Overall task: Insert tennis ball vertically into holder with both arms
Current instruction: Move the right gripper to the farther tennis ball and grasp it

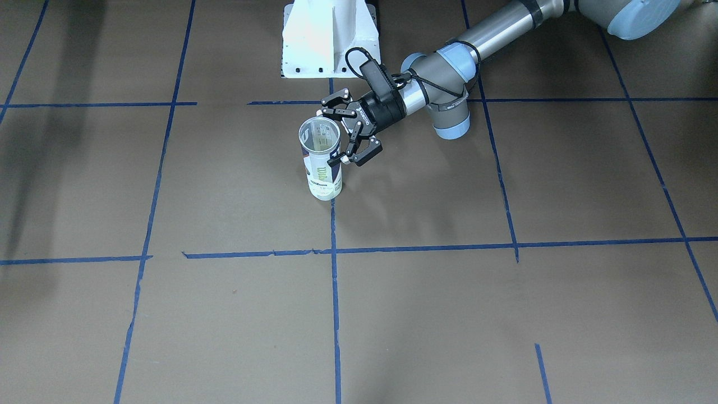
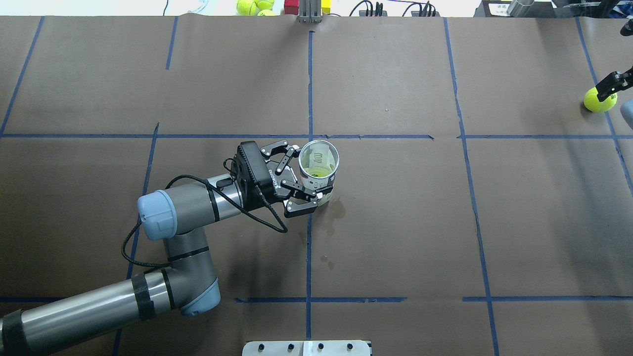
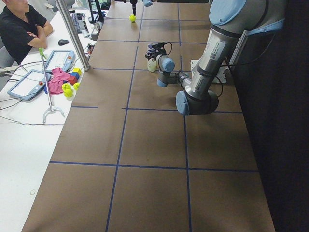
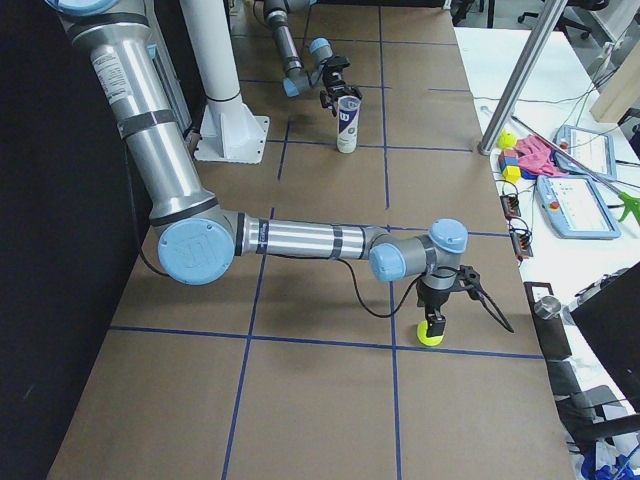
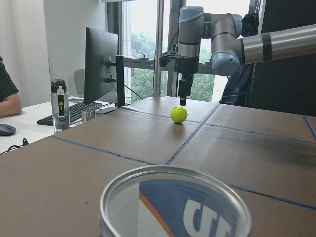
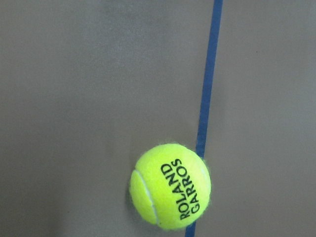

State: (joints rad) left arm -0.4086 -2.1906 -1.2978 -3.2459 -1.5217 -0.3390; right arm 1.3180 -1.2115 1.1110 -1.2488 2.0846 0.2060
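Observation:
The holder (image 2: 324,190), a clear can with a navy Wilson label, stands upright and open-topped near the table's middle; it also shows in the front view (image 1: 323,177) and its rim (image 5: 173,207) in the left wrist view. My left gripper (image 2: 304,175) is open, its fingers spread on either side of the can's near wall without closing on it. The tennis ball (image 2: 598,100) lies on the table at the far right, on a blue tape line (image 6: 170,185). My right gripper (image 4: 468,318) hangs open just above it, one finger (image 2: 609,87) over the ball's top.
The white arm base (image 1: 328,39) stands behind the can. Spare tennis balls (image 2: 252,6) and coloured blocks lie beyond the table's far edge. An operator (image 3: 21,29) sits at a side desk with tablets. Blue tape lines grid the brown table.

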